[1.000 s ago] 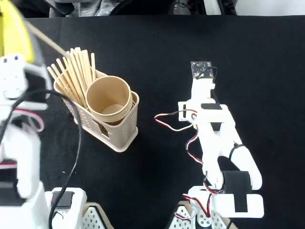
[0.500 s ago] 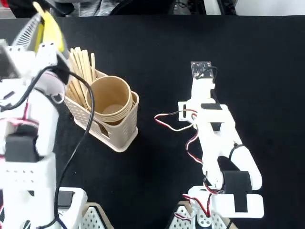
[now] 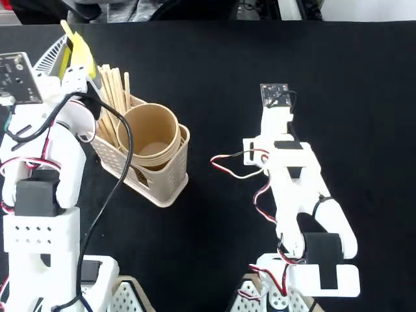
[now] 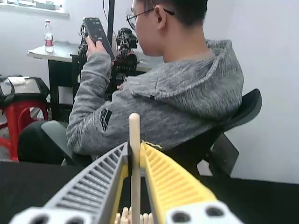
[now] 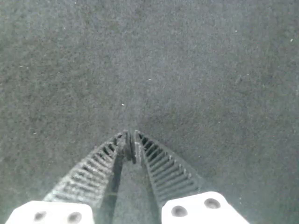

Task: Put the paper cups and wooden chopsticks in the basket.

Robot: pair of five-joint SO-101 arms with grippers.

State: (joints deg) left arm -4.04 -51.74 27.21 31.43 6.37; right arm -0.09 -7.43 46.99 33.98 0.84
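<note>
A beige basket [image 3: 168,177] stands on the black table, left of centre. Nested paper cups [image 3: 151,138] sit in its right end, and a bundle of wooden chopsticks [image 3: 112,91] leans in its left end. My left gripper [image 3: 69,40], one finger yellow and one grey, hovers just beyond and left of that bundle. In the left wrist view the left gripper [image 4: 134,150] is shut on one upright chopstick [image 4: 134,135], with the bundle's chopstick tips [image 4: 134,217] below it. My right gripper [image 5: 130,140] is shut on nothing, low over bare table.
The right arm [image 3: 296,195] lies folded on the table's right half, well apart from the basket. A seated person in a grey hoodie [image 4: 177,93] is behind the table's far edge, touching nothing on it. Open black tabletop [image 3: 221,71] separates the basket and the right arm.
The left arm swung in from the far left edge toward the basket, carrying the chopstick, and now stands over the bundle's end. The right arm has not moved.
</note>
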